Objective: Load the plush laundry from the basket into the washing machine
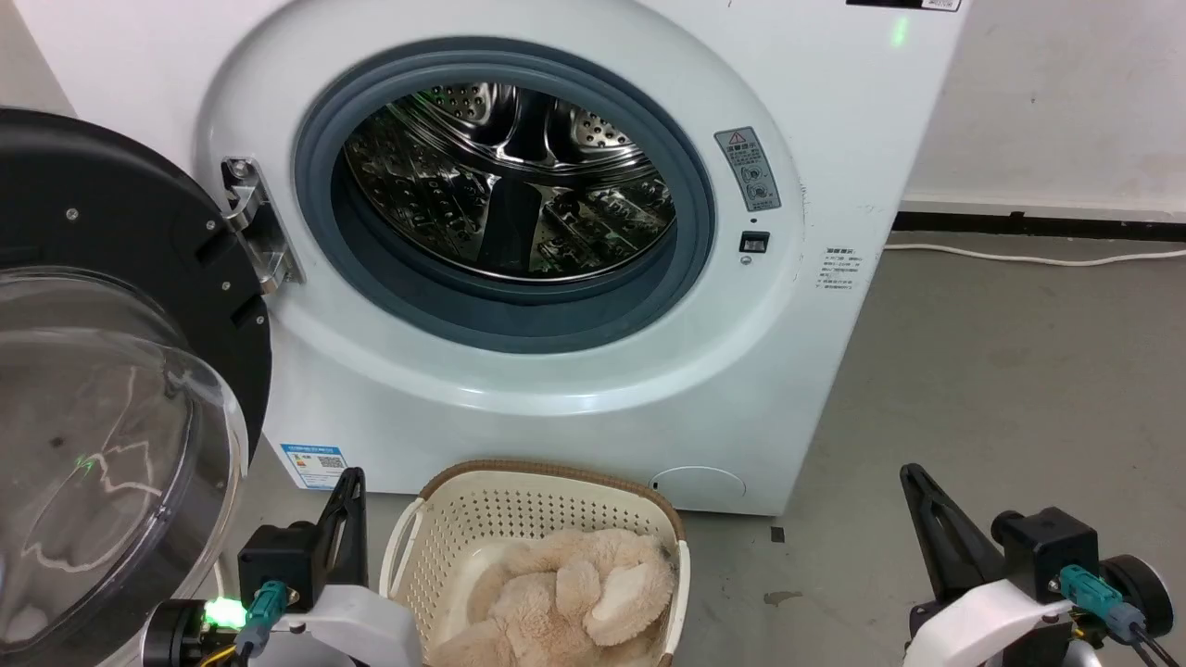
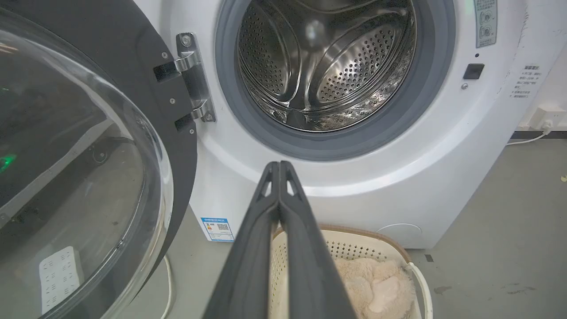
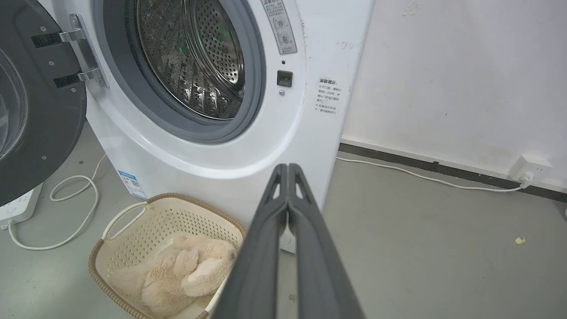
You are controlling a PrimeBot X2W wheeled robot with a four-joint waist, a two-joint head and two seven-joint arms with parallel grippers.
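The left gripper [image 2: 280, 167] and right gripper [image 3: 288, 169] each hold their fingers pressed together, empty, either side of the basket [image 1: 435, 547]. The plush laundry [image 1: 565, 593] lies inside it, just before the washing machine [image 1: 556, 398], whose door [image 1: 111, 204] stands open.

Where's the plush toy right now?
Head view, bottom centre: the plush toy lies in the basket on the floor, before the washing machine, below its open drum.
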